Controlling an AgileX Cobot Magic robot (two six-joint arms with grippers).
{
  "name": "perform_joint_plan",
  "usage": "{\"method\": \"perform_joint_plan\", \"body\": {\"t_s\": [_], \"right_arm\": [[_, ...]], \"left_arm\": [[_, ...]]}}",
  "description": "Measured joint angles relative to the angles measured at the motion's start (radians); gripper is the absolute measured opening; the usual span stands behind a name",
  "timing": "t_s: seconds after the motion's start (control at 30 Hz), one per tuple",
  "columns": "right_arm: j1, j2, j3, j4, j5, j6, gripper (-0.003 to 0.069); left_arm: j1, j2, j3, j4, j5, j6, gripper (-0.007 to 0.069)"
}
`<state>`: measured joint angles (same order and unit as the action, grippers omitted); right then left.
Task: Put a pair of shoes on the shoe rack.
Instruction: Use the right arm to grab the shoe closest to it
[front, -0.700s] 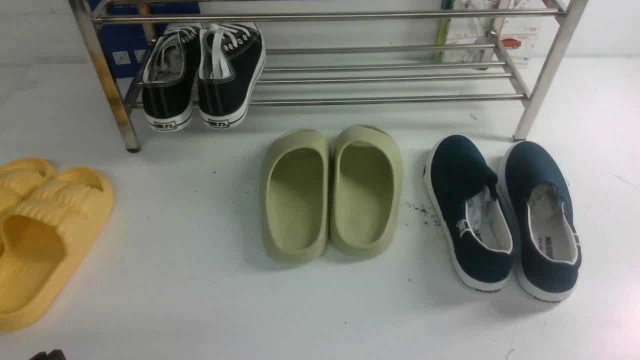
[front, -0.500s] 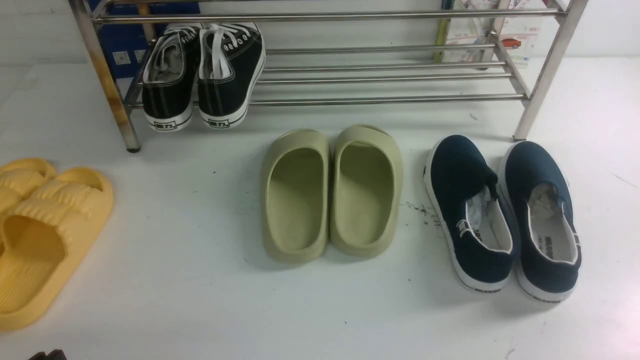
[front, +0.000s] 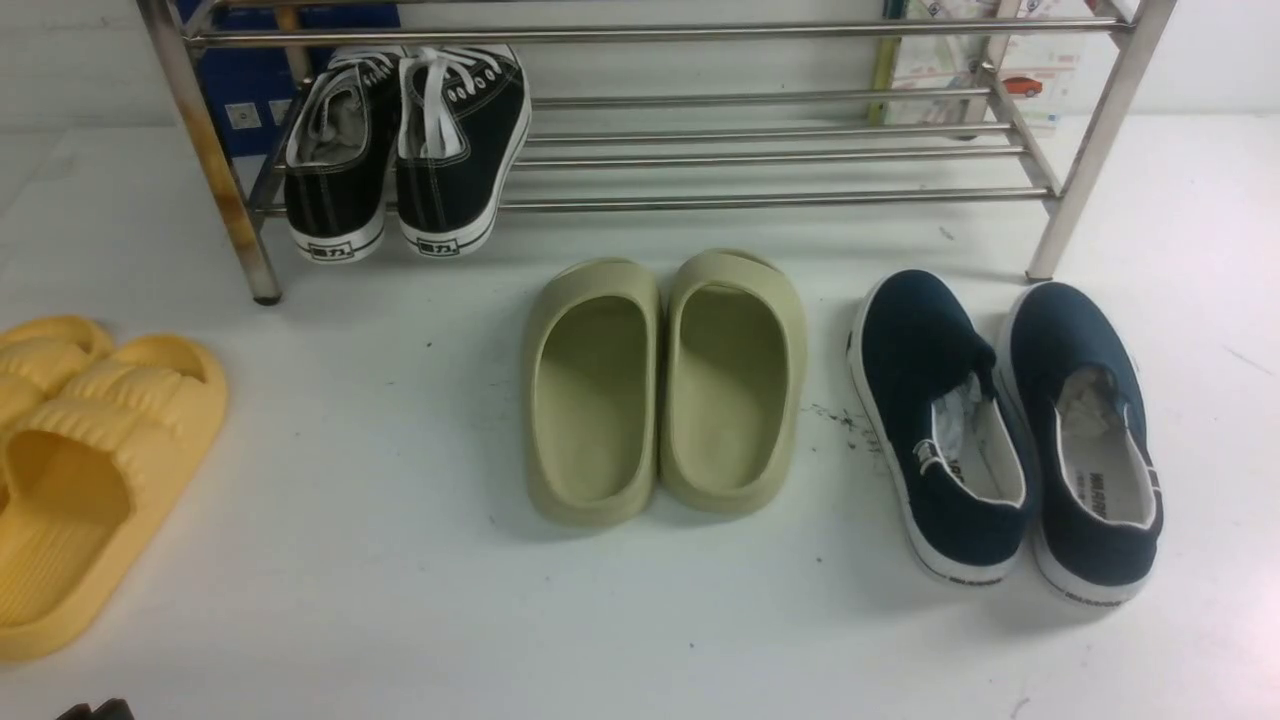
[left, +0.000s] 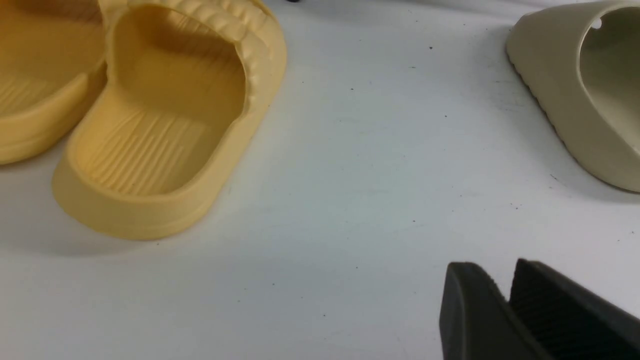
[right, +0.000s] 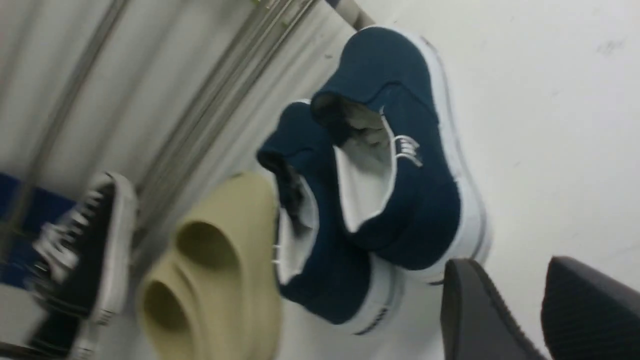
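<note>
Desk (front: 400, 580): white and scuffed, everything sits on it.

Shoe rack (front: 1093, 150): silver tube frame across the far side of the desk, front legs planted on it. The lower shelf bars are bare from the middle to the right end.

Yellow slides (front: 90, 470): a pair at the left edge of the desk, well clear of the rack and partly out of frame.

Olive slides (front: 590, 400): centre of the desk, side by side and touching, just in front of the rack.

Navy slip-on shoes (front: 925, 350): on the desk at the right, not on the rack. They sit side by side, touching or nearly so. Toes point at the rack, heels face the robot. The right shoe's toe sits just beside the rack's right front leg. White lining and printed insoles are visible.

Black sneakers (front: 455, 150): on the left end of the lower shelf, heels overhanging the front bar.

Left fingers (left: 475, 310): slightly apart with nothing between them, over bare desk between a yellow slide (left: 160, 130) and an olive slide (left: 565, 100).

Right fingers (right: 470, 310): spread apart with a clear gap and nothing in it. They sit near the heels of the navy shoes (right: 415, 200). That view is blurred, so I can't tell whether they touch.
</note>
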<state>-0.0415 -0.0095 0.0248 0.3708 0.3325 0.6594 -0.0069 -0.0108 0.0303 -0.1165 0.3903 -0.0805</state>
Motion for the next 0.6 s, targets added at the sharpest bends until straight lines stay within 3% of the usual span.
{"method": "perform_joint_plan", "body": {"t_s": [0.07,0.33,0.6], "right_arm": [[0.000,0.000,0.000,0.083,-0.021,0.061,0.0244],[0.000,0.000,0.000,0.083,-0.042,0.063,0.0246],[0.000,0.000,-0.067,0.062,-0.005,-0.140,0.0223]], "left_arm": [[0.000,0.000,0.000,0.000,0.000,0.000,0.0138],[0.000,0.000,0.000,0.000,0.000,0.000,0.0148],[0.000,0.000,0.000,0.000,0.000,0.000,0.0155]]}}
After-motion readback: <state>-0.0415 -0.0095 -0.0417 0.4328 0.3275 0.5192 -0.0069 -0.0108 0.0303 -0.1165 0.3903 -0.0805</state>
